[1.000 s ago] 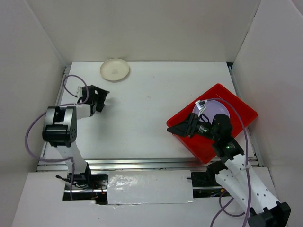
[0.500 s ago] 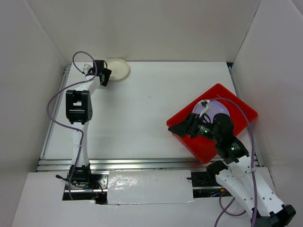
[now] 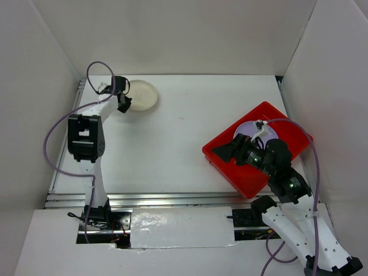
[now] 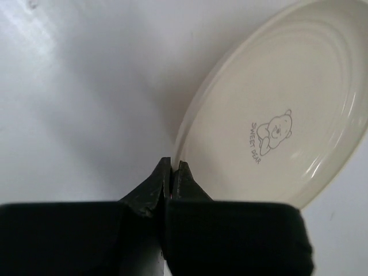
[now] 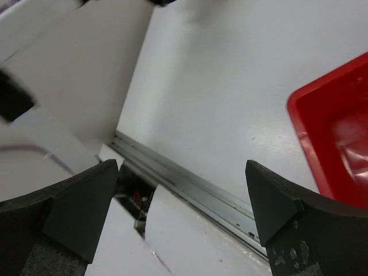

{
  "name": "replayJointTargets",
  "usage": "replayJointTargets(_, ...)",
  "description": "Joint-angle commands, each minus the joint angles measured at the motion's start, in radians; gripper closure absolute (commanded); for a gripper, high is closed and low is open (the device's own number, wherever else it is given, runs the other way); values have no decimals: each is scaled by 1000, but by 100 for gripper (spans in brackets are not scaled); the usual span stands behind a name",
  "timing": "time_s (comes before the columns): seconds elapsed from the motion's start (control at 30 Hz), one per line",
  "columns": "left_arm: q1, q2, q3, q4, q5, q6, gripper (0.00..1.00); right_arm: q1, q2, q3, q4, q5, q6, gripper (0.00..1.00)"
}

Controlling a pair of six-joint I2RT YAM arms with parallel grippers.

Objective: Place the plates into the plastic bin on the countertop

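White tabletop (image 3: 172,132), bare middle. At 3 o'clock, red bin (image 3: 290,129), corner near right wall (image 3: 339,115), purple plate (image 3: 248,129) inside. At 11 o'clock, cream plate (image 3: 144,95), rim pinched by left hand (image 4: 172,169). Over bin's left edge, right hand (image 5: 181,172), wide.

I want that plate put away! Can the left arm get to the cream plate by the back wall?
Probably yes: the left gripper looks pinched shut on the cream plate at its rim, and nothing sits between them.

I lose most of the purple plate (image 3: 247,127) in the plastic bin (image 3: 265,106) behind the right arm (image 3: 269,156); the left wrist view crops the cream plate (image 4: 276,115).
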Motion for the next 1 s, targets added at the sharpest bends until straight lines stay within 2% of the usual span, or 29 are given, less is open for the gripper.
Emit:
replayJointTargets(0.0, -91, -354, -144, 83, -47, 208, 100, 18, 92, 76, -34, 216, -20, 0)
replayJointTargets(0.1, -180, -553, -210, -30, -67, 317, 100, 62, 224, 193, -75, 342, -53, 0)
replayJointTargets(0.2, -233, -667, -314, -72, 23, 391, 100, 92, 350, 322, -79, 385, -99, 0)
replayJointTargets(0.27, -288, -703, -354, -138, 26, 426, 100, 124, 437, 420, -111, 459, -97, 0)
replayJointTargets(0.33, -313, -750, -391, -182, 54, 453, 100, 138, 506, 483, -134, 458, -106, 0)
replayJointTargets(0.43, -329, -849, -486, -170, 188, 477, 100, 182, 575, 491, -123, 453, -109, 1)
replayJointTargets(0.67, -358, -1072, -589, -221, 227, 487, 100, 300, 685, 391, -42, 390, -51, 5)
replayJointTargets(0.87, -367, -1166, -678, -212, 307, 489, 100, 366, 735, 383, -6, 417, -11, 7)
replayJointTargets(0.97, -372, -1183, -711, -213, 333, 500, 100, 371, 751, 376, 10, 407, -4, 25)
